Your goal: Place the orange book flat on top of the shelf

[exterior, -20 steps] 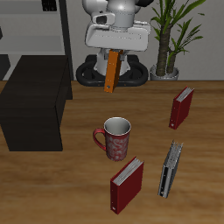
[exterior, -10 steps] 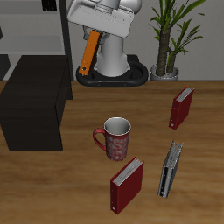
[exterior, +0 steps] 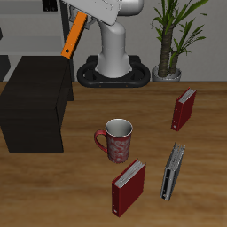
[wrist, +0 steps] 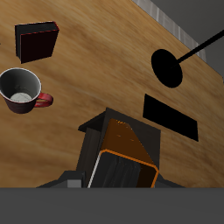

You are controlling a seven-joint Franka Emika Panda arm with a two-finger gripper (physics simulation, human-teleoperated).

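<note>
Orange book (exterior: 73, 35), cover plain and unlettered, hangs tilted in the closed hand (exterior: 86, 12) above the shelf (exterior: 35, 102).

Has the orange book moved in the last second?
Yes. The orange book, held in the gripper, has swung from before the robot base up and across toward the shelf.
</note>
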